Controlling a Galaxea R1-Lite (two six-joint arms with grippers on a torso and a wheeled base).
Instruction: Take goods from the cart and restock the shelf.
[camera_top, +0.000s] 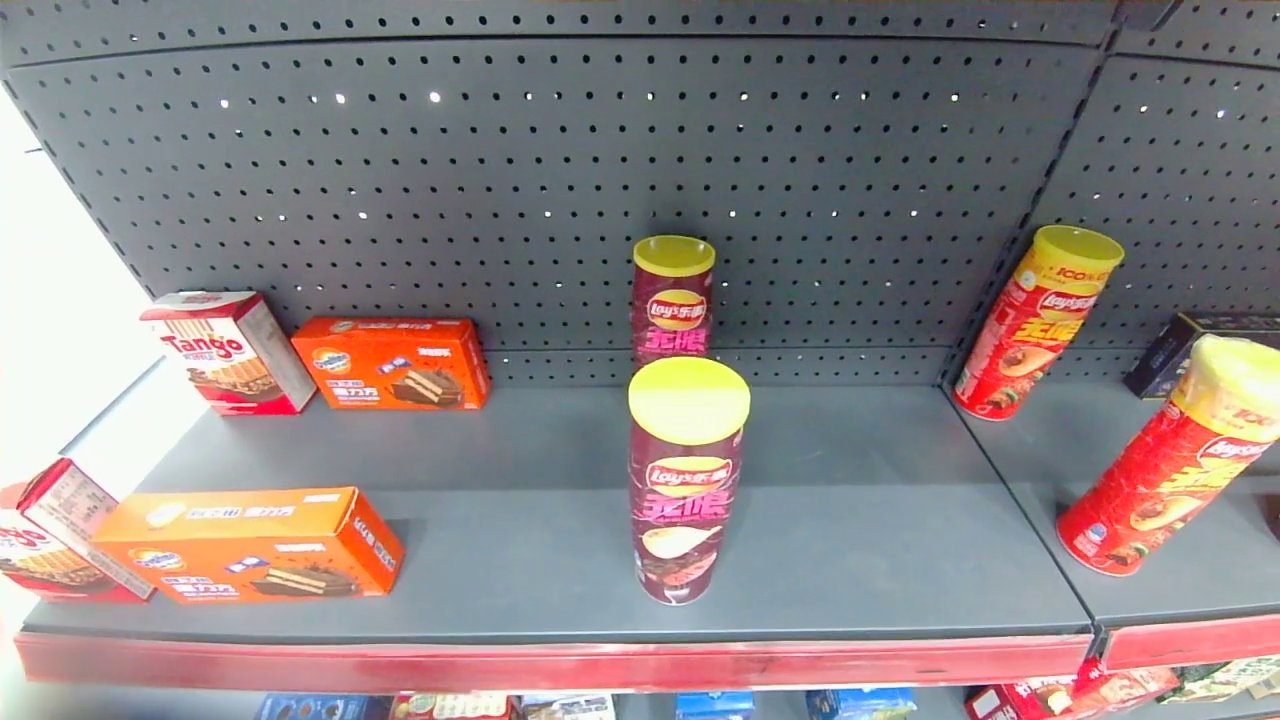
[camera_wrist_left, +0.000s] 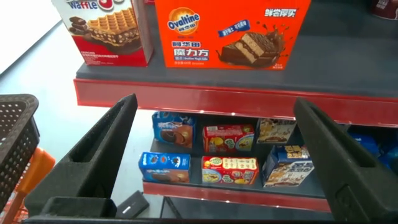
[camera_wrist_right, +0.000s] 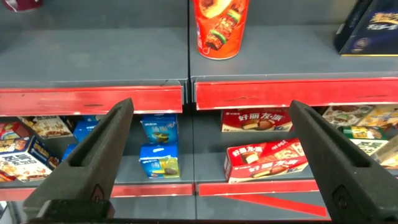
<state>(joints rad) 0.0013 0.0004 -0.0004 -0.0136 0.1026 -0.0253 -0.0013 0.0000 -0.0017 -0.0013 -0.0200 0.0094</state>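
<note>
Far to the left on the shelf (camera_top: 880, 520), two red-and-white wafer boxes stand, one at the front edge (camera_top: 50, 535) and one near the back panel (camera_top: 228, 350). Each has an orange box just to its right, the front one (camera_top: 250, 545) lying long and the back one (camera_top: 392, 362) near the panel. Mid-shelf, two purple chip cans with yellow lids stand upright, the front can (camera_top: 687, 480) well apart from the rear can (camera_top: 673, 297). Past the divider, two red cans stand, one at the back (camera_top: 1038, 320) and one nearer the front (camera_top: 1170, 470), with a dark box (camera_top: 1170, 352) behind.

My left pincer (camera_wrist_left: 214, 112) is spread wide and holds nothing. It faces the shelf's red front edge under the wafer and orange boxes, with a dark mesh basket (camera_wrist_left: 15, 143) close by (small snack boxes fill the lower shelf). My right pincer (camera_wrist_right: 211, 109) is likewise wide open and empty, before the red edge below a red can.
</note>
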